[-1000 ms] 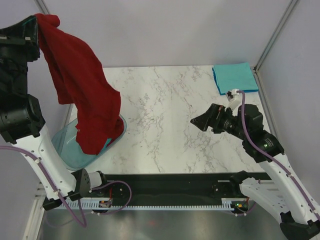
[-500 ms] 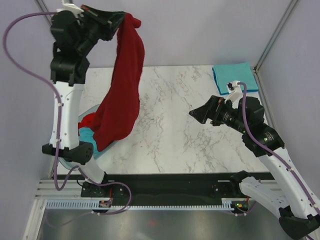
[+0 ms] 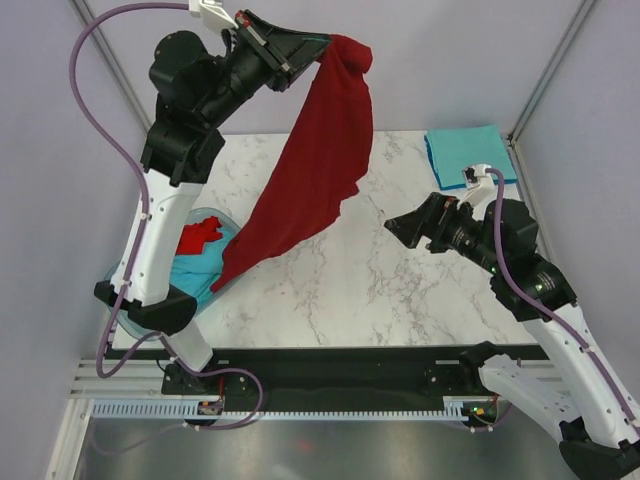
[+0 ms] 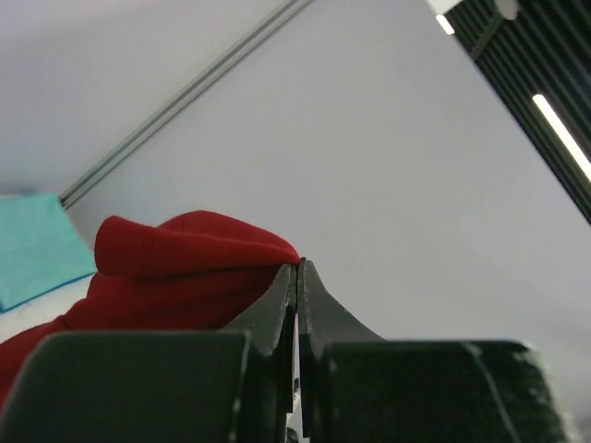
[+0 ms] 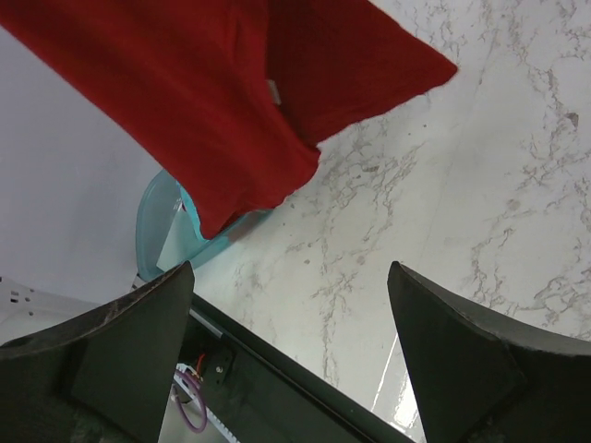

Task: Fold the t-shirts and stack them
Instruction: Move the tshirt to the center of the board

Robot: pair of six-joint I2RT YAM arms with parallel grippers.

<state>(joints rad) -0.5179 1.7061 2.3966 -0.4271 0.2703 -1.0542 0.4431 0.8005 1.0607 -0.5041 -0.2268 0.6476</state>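
The hanging t-shirt (image 3: 320, 160) is dark red. The table (image 3: 400, 290) is white marble with grey veins. At the table's far right corner, the folded t-shirt (image 3: 470, 155) is turquoise. At the table's left edge, a translucent blue-green basin (image 5: 146, 231) holds a red garment (image 3: 200, 238) and a turquoise garment (image 3: 192, 278).

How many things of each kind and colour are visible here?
Dark red t-shirts: 2 (hanging red t-shirt in the left gripper; crumpled red t-shirt in the basin)
Teal t-shirts: 2 (folded teal t-shirt, far right; crumpled teal t-shirt in the basin)
Basin: 1
Total: 5
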